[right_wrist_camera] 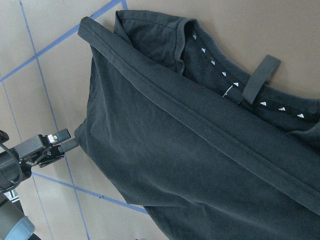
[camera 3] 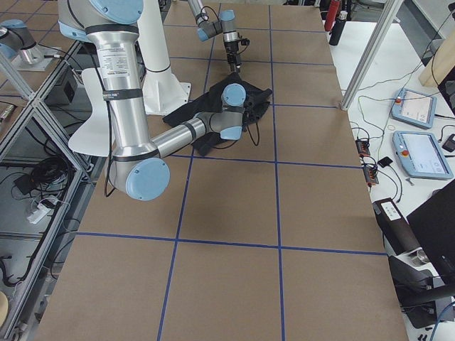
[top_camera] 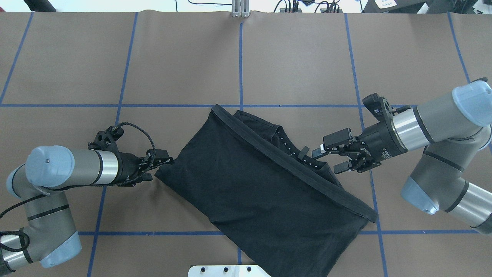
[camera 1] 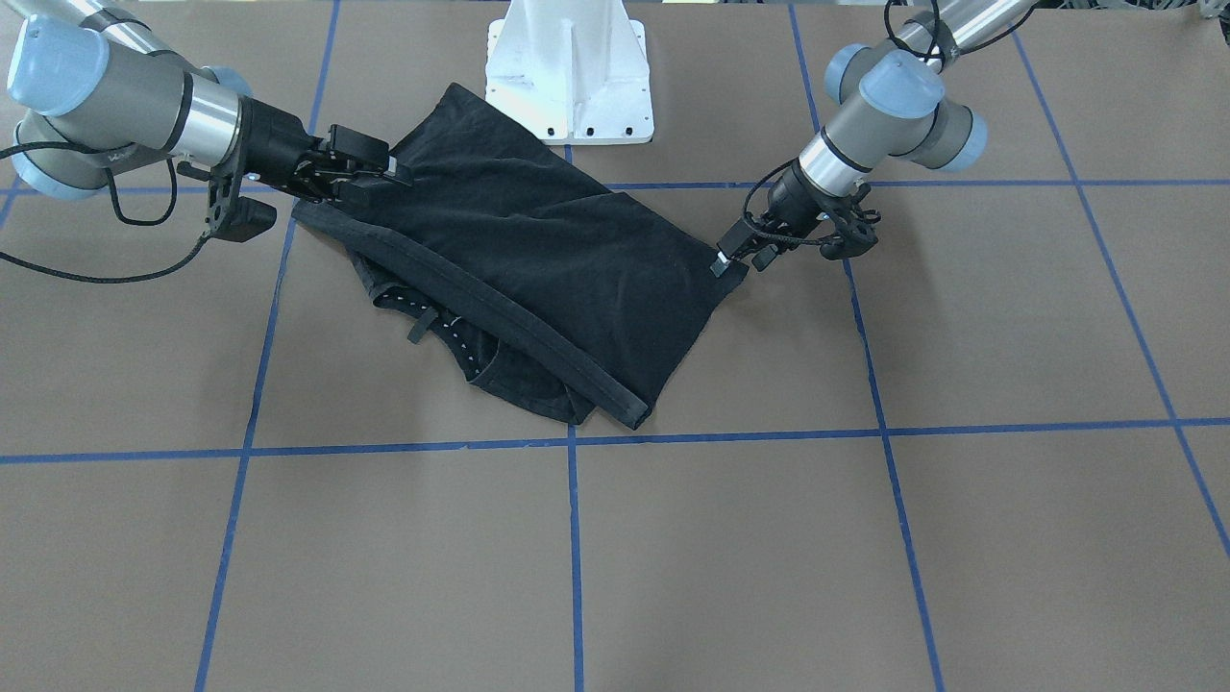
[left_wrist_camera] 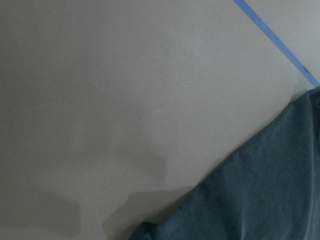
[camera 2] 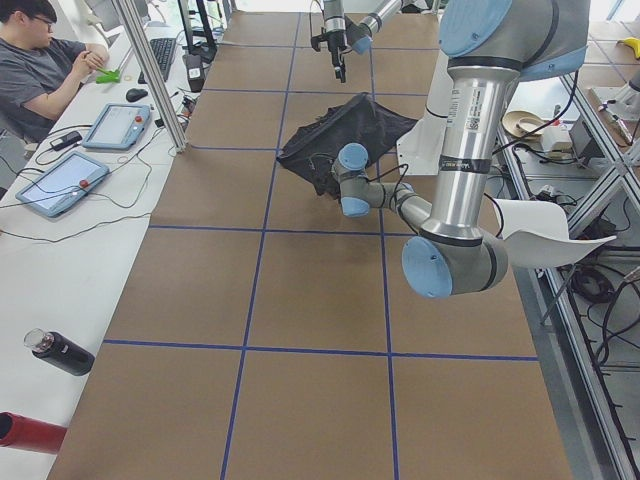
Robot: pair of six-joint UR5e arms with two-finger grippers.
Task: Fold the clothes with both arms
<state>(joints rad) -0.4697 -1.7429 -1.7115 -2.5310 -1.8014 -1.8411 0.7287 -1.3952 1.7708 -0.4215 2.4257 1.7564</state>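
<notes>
The black T-shirt (top_camera: 250,184) lies rumpled and slanted across the table's middle. Its hem band (top_camera: 292,173) runs diagonally over it, and the collar with small white marks (right_wrist_camera: 235,85) shows beside it. My left gripper (top_camera: 161,169) sits low at the shirt's left corner. Its fingers stand apart, with a pale pad (camera 1: 718,268) touching the cloth edge. My right gripper (top_camera: 326,161) hovers open just off the collar side (camera 1: 380,173), holding nothing. The left wrist view shows only that shirt corner (left_wrist_camera: 260,190) on the brown table. No logo print shows.
The white pedestal base (camera 1: 569,77) stands right behind the shirt. Blue tape lines (top_camera: 240,57) grid the brown table cover. A person (camera 2: 40,70) sits at a side desk with tablets (camera 2: 60,180), and a dark bottle (camera 2: 60,352) lies there.
</notes>
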